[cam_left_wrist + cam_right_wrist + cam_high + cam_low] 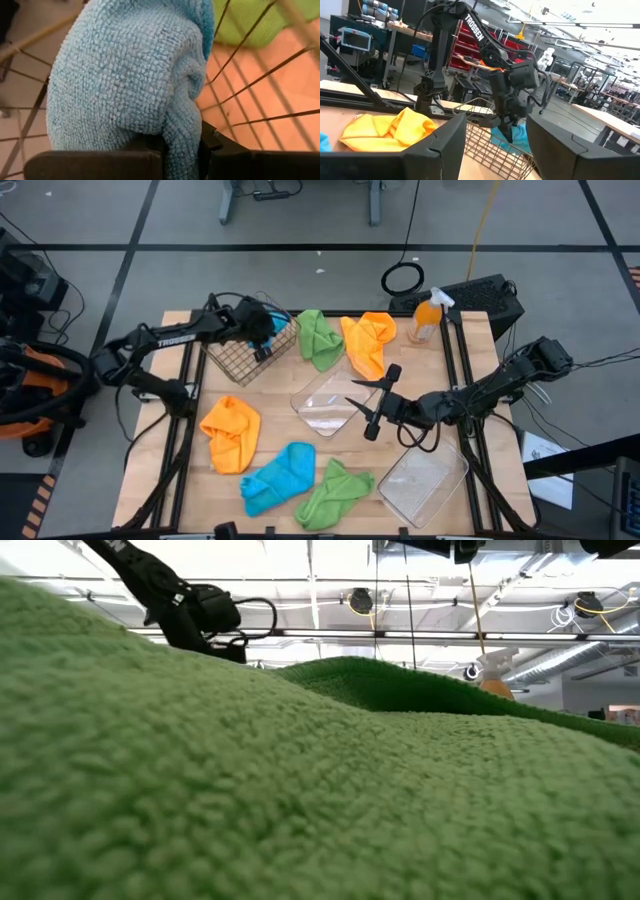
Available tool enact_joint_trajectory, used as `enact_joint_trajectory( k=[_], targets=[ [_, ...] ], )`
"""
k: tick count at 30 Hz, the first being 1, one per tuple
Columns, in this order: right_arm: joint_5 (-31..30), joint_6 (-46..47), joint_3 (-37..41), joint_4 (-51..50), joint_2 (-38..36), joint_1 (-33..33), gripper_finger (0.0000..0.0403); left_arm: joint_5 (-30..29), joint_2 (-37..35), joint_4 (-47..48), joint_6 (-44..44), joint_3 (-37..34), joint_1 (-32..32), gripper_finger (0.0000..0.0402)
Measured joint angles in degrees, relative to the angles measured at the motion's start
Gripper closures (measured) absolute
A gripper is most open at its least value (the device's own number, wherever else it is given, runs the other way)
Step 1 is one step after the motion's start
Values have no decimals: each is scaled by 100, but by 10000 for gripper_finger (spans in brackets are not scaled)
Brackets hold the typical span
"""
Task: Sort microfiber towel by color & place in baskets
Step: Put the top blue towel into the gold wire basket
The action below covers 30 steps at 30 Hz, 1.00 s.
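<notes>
Fingers of the left gripper are clamped on a blue towel, which hangs bunched inside the wire basket, long axis roughly vertical, loose end pointing down toward the mesh floor. A clean release is judged best made low in the basket, jaws opened fully and the wrist lifted straight up, so that no fold snags on the wire (the rim is close). The right gripper is held spread and empty over the edge of the farther clear tray. Laid out on the table are a second blue towel, two green and two orange.
</notes>
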<state>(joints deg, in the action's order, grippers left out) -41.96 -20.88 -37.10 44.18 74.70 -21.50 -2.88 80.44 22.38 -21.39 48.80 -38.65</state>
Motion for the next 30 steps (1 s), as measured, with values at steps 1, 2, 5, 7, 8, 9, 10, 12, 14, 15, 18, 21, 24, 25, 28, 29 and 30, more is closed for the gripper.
enact_joint_trajectory(
  k=[1, 2, 5, 7, 8, 9, 10, 12, 14, 15, 18, 21, 24, 25, 28, 29, 30],
  targets=[
    [-2, 1, 0, -4, 0, 0, 204, -6, 46, 26, 0, 0, -1, 355],
    [-2, 0, 0, -2, 0, 0, 204, -10, 91, 50, 0, 0, -3, 355],
    [-2, 1, 0, -2, 0, 0, 204, -5, 217, 117, 4, 0, -1, 355],
    [-2, 0, 0, -1, 0, 0, 204, 65, 296, 115, 5, 0, -1, 355],
    [-2, 2, 0, 1, 0, 0, 204, 135, 331, 115, 9, 0, -1, 355],
    [-2, 1, 0, 1, 0, 0, 204, 184, 365, 116, 10, 0, 1, 355],
    [-2, 1, 0, 1, 0, 0, 204, 225, 390, 115, 11, 0, 1, 355],
    [-2, 3, 0, 1, 0, 0, 204, 249, 435, 115, 13, 0, 1, 355],
    [-2, 4, 0, 1, 0, 0, 204, 254, 473, 119, 13, 0, 1, 355],
    [-2, 4, 0, 1, 0, 0, 204, 254, 483, 121, 15, -2, 1, 355],
    [-2, 4, 0, 3, 0, 0, 204, 259, 488, 119, 15, -2, 1, 355],
    [-2, 4, 0, 4, 0, 0, 204, 260, 488, 117, 36, -2, 1, 354],
    [-2, 4, 0, 5, 0, 0, 204, 165, 488, 117, 171, -2, 4, 336],
    [-2, 4, 0, 3, 0, 0, 204, 110, 488, 121, 209, -2, 4, 325],
    [-2, 4, 0, 5, 0, 0, 204, 71, 488, 130, 296, -2, 4, 283],
    [-2, 4, 0, 5, 0, 0, 204, 66, 488, 131, 298, -2, 4, 269],
    [-2, 4, 0, 5, 0, 0, 204, 66, 488, 136, 307, -2, 4, 256]
  ],
)
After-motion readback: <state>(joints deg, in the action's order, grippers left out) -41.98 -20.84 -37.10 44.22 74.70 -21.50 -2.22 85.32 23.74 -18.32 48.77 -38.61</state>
